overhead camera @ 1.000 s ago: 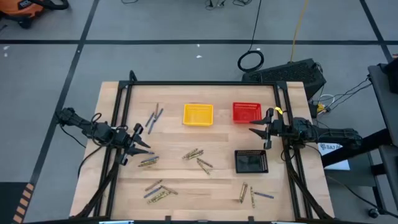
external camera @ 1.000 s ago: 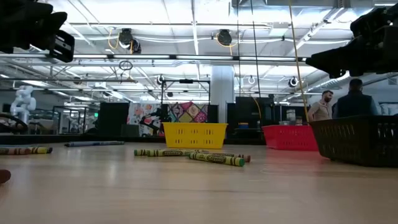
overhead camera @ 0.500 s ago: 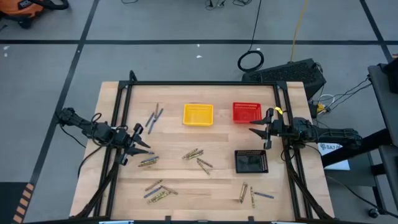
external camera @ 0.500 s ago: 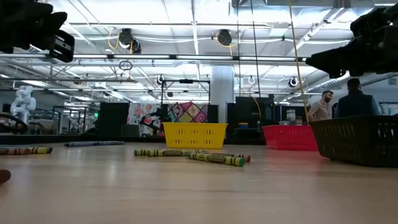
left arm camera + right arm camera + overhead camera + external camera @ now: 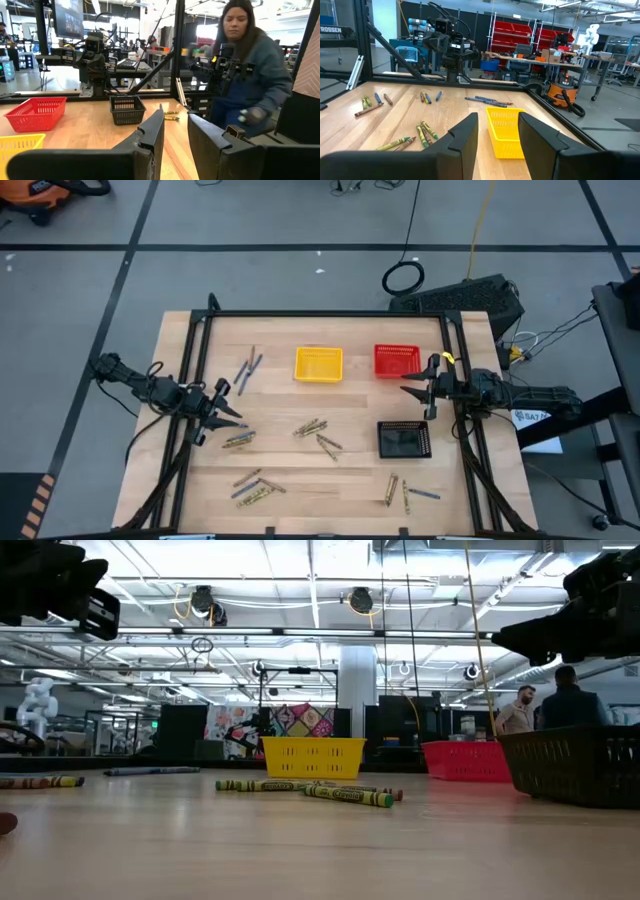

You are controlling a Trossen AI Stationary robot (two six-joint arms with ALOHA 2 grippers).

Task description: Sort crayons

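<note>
Crayons lie flat on the wooden table in loose groups: blue-purple ones [image 5: 248, 368] at the far left, yellow-olive ones [image 5: 238, 440] left of centre, a mixed cluster [image 5: 318, 434] in the middle, a group [image 5: 252, 486] near the front left and another [image 5: 404, 492] near the front right. My left gripper [image 5: 228, 417] hovers open at the table's left side, above the table. My right gripper [image 5: 412, 392] hovers open at the right side, between the red and black baskets. Neither holds anything.
A yellow basket [image 5: 318, 364] and a red basket [image 5: 396, 361] stand at the far middle, and a black basket [image 5: 404, 439] at the right. A black frame [image 5: 320, 314] borders the table. A person [image 5: 250, 70] stands beyond the table's front right corner.
</note>
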